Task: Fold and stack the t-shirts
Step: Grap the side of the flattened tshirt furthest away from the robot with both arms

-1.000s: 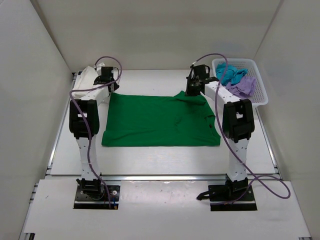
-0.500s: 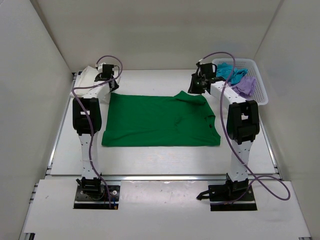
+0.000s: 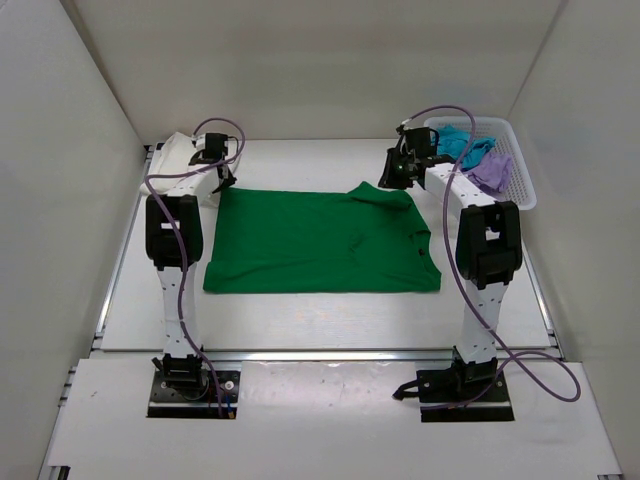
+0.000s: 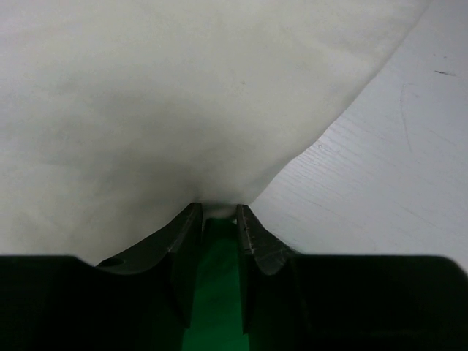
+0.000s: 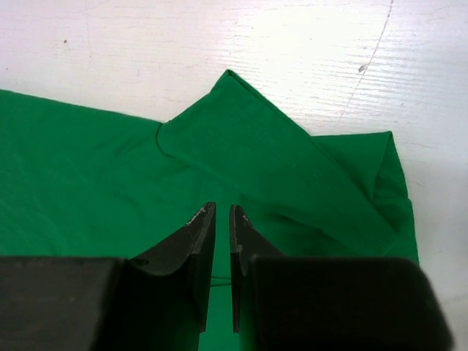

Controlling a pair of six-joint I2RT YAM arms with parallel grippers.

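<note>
The bright green t-shirt (image 3: 320, 240) lies spread flat in the middle of the table, with its far right sleeve folded over; it also shows in the right wrist view (image 5: 110, 168). The cream-white t-shirt (image 3: 180, 150) lies at the far left and fills the left wrist view (image 4: 146, 95). My left gripper (image 3: 222, 178) hovers over the green shirt's far left corner, at the cream shirt's edge, jaws (image 4: 216, 208) slightly apart and empty. My right gripper (image 3: 392, 180) hangs over the far right sleeve, jaws (image 5: 221, 207) nearly together and holding nothing. The teal t-shirt (image 3: 460, 145) and lilac t-shirt (image 3: 490, 172) lie crumpled in the basket.
The white lattice basket (image 3: 522, 195) stands at the far right corner. White walls enclose the table on the left, back and right. Bare white tabletop (image 3: 320, 315) lies in front of the green shirt, and a metal rail runs along the near edge.
My right gripper has come off the green shirt's far right sleeve and drawn a little back and right. My left gripper has shifted slightly at the far left corner. The green shirt lies still.
</note>
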